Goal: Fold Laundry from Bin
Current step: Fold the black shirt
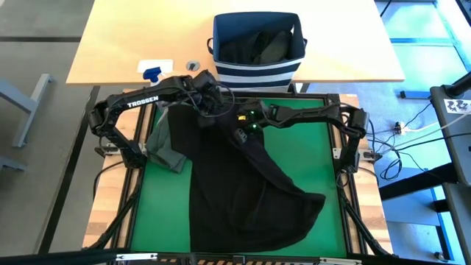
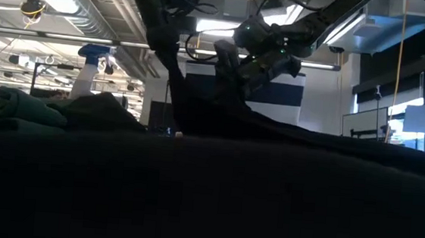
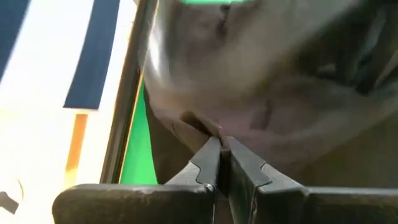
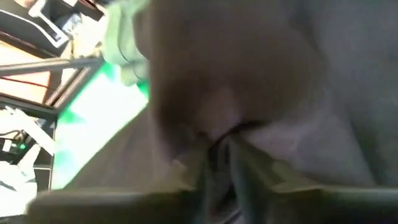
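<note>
The black garment [image 1: 250, 199] lies spread over the green mat [image 1: 309, 158], its long axis running from the far edge toward the near right corner. Both grippers meet at its far edge, just in front of the bin [image 1: 257, 48]. The left gripper [image 1: 208, 99] is pinched shut on the cloth, its fingers [image 3: 208, 163] pressed together. The right gripper [image 1: 241, 118] sits just beside it, nearer the garment's middle; it is still closing on a fold, though blur hides the fingertips. A grey garment [image 1: 165, 147] lies bunched at the left, and more laundry sits in the bin.
</note>
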Action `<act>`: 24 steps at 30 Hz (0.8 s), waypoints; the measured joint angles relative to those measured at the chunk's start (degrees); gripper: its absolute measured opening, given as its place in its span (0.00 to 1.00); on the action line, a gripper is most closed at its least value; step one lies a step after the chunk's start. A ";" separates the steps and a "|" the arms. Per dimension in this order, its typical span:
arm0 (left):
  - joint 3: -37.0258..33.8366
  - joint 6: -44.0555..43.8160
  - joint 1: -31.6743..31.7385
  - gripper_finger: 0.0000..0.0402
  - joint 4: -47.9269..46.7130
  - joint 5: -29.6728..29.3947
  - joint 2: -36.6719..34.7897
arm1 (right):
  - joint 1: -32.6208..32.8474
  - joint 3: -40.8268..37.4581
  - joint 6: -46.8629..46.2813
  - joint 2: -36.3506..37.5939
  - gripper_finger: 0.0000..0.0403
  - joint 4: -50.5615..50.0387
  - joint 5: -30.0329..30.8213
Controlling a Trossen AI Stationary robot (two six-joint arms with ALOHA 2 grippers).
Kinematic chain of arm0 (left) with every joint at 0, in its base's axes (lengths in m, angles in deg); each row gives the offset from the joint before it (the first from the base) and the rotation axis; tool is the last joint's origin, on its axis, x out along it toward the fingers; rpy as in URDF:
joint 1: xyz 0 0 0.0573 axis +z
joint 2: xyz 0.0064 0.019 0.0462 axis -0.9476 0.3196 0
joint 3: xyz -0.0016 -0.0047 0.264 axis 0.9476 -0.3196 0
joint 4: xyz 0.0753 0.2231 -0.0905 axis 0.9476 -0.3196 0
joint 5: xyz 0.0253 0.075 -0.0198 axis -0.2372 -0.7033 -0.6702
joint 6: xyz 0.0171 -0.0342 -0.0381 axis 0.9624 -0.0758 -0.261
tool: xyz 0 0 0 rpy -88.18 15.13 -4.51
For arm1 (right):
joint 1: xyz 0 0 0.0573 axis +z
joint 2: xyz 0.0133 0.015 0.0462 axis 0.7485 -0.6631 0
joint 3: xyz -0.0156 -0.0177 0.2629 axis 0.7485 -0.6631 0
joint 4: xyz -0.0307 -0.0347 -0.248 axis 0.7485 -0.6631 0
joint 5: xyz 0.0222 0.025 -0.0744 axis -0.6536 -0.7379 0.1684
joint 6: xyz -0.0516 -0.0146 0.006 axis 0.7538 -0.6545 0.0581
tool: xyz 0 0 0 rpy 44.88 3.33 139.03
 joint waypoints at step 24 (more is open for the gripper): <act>0.00 15.49 12.94 0.04 -15.34 -6.28 0.00 | 10.67 14.11 -0.57 -18.23 0.03 36.11 18.73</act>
